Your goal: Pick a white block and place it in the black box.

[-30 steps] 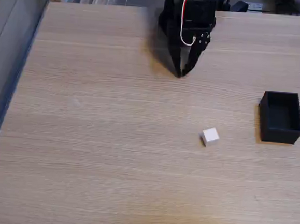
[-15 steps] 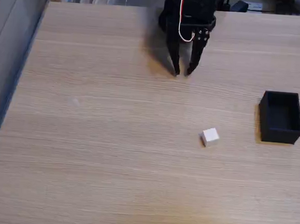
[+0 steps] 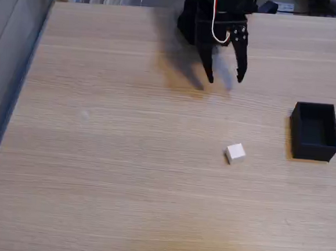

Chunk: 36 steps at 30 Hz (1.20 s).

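Note:
The white block (image 3: 235, 153) lies on the wooden table, right of centre in the fixed view. The black box (image 3: 314, 130) stands open-topped near the right edge, to the right of the block and apart from it. My gripper (image 3: 225, 80) hangs from the black arm at the top centre, fingers pointing down toward the table, open with nothing between them. It is well behind the block and slightly to its left.
The wooden table (image 3: 125, 157) spreads wide to the left and front. Its left edge drops off along a grey-blue floor strip (image 3: 8, 89). Clutter lines the far edge behind the arm's base (image 3: 218, 1).
The fingers have spread from shut to about half open. The gripper has also shifted a little to the right.

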Available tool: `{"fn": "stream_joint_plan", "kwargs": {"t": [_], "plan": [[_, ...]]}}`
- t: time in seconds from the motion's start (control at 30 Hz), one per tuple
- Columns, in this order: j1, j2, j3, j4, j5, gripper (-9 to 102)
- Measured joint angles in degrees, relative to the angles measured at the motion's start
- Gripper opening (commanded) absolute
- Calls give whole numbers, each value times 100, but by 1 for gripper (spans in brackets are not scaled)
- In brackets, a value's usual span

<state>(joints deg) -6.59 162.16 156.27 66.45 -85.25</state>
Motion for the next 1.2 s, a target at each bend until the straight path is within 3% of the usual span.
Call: {"fn": "stream_joint_plan", "kwargs": {"t": [0.6, 1.2], "plan": [[-185, -3226, -1424, -2215, 229, 28], [-26, -5361, -2399, -3305, 264, 27]]}}
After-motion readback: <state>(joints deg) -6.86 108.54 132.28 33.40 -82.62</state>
